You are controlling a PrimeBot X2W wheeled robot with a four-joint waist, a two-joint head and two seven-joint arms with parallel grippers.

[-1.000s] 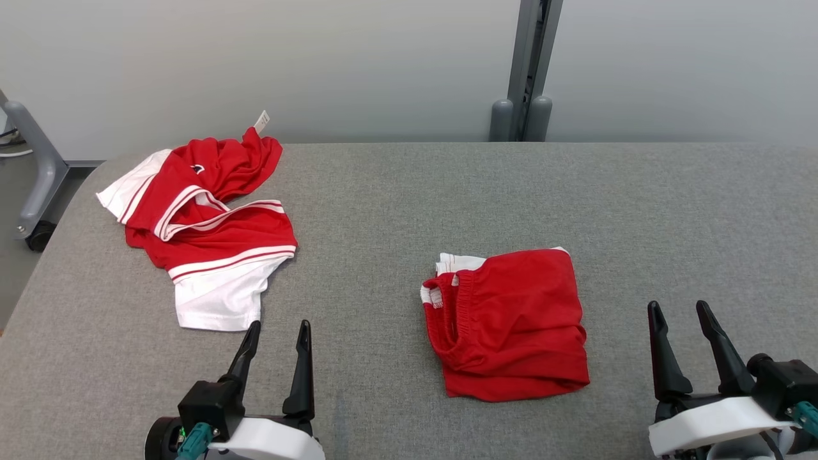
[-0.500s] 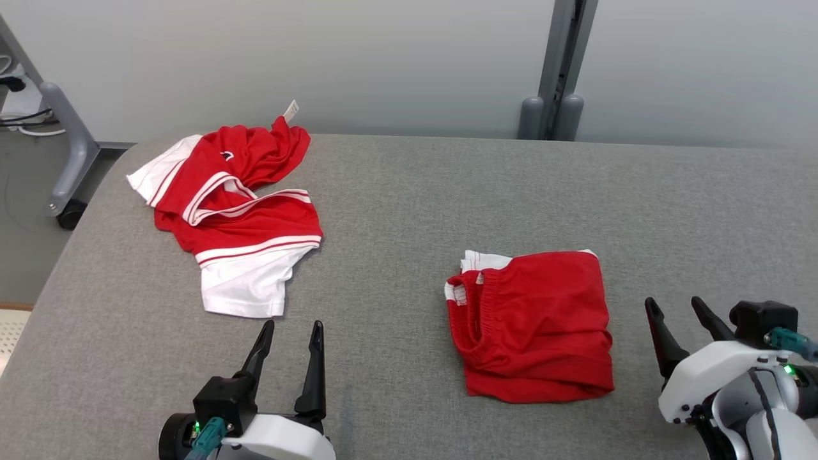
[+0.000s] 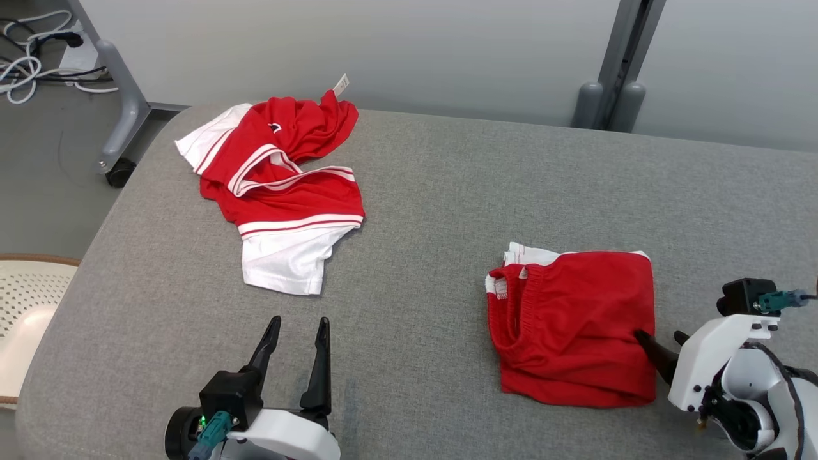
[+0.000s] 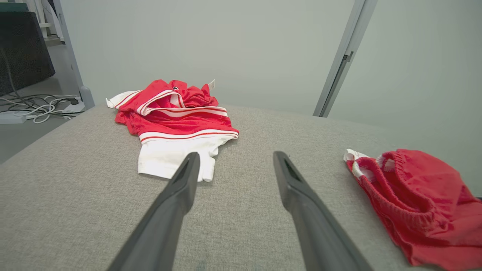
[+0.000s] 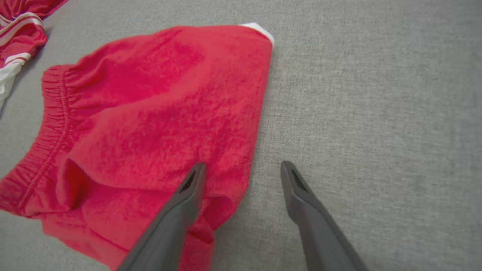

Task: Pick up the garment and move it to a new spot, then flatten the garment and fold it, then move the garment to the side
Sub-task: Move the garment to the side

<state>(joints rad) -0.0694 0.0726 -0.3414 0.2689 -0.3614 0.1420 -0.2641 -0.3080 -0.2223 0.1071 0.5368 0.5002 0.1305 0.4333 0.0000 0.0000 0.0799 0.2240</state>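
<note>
A folded red garment with an elastic waistband lies on the grey padded table, right of centre. My right gripper is open at its right edge. In the right wrist view the left finger lies over the garment near its lower right corner, and the other finger is over bare table. My left gripper is open near the front edge, holding nothing. In the left wrist view it points between both cloths, the folded garment on its right.
A crumpled red and white jersey lies at the table's back left, seen too in the left wrist view. A white perforated basket stands on the floor at left. Cables, a wheeled frame leg and a grey post stand behind.
The head camera has swung, shifting the whole picture right. My right gripper has turned and come in towards the folded garment's right edge. The left gripper and both cloths stay put.
</note>
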